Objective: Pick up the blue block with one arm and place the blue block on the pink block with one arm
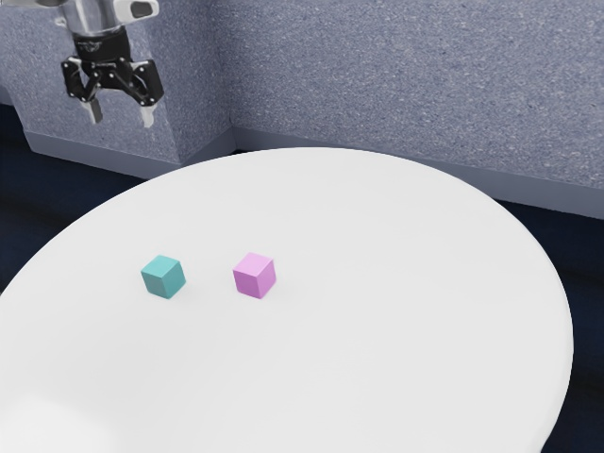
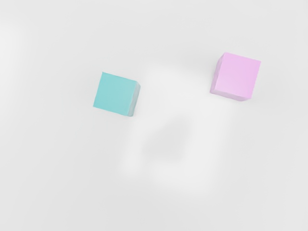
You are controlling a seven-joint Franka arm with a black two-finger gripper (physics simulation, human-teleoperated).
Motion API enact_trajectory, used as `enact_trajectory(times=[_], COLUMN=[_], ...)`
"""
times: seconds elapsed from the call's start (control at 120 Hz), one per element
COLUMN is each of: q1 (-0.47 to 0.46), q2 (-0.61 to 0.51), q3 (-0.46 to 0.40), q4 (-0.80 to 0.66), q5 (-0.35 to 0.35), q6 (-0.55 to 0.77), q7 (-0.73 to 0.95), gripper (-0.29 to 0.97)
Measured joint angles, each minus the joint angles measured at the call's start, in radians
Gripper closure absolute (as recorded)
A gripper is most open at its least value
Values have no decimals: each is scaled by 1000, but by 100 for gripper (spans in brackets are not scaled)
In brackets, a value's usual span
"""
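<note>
Blue block sits flat on the white round table, far below the gripper and a little off to one side of it, not straight under the fingers. The gripper hangs high above the table with its two black fingers spread apart and nothing between them, so it is open and empty. In the wrist view the blue block lies closer to the point under the hand than the pink block does, with a faint soft shadow on the table between and below the two. The blocks stand apart, near each other but not touching, each resting on its own face. Being a cube, the blue block has no long axis to favour; its sides look slightly turned against the hand's own frame, so a small twist of the wrist would probably help the fingers meet two flat faces squarely. The coming move, as I judge it, is a short sideways shift to bring the hand over the blue block, then a long straight descent.
</note>
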Motion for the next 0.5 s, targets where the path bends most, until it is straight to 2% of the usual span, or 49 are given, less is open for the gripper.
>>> enact_trajectory(times=[0.275,0.333,0.417,0.5], q1=[15,4,-3,0], q2=[3,-32,-136,-164], q3=[-46,-42,-35,-36], q4=[-21,-99,-337,-478], q5=[-19,-19,-12,-6], q6=[23,29,125,197], q7=[-32,-30,17,71], gripper=[0,0,0,0])
